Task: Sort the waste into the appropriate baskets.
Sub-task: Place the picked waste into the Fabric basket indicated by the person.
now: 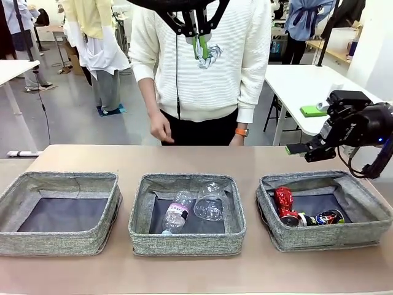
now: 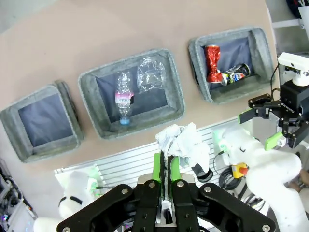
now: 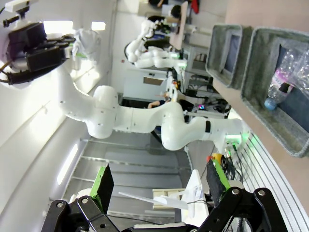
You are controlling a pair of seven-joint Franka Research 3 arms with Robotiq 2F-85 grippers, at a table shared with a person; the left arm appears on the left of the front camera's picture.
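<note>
High above the table, the left gripper [image 1: 200, 48] pinches the crumpled white paper ball [image 2: 181, 141] at its edge (featherlight, soft and springy, so a firm squeeze suits), while the right gripper [image 1: 305, 149] hangs spread, holding nothing.

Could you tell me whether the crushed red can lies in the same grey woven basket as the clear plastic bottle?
No, the crushed red can lies in the right basket, while the clear plastic bottle lies in the middle basket.

Even, bright indoor light falls from above me; shadows under my left gripper [image 2: 167, 166] are faint. Beside my right gripper [image 3: 159, 186], white glare washes out the wall. Both wrist pictures bend at their edges; the nearest fingers look soft.
</note>
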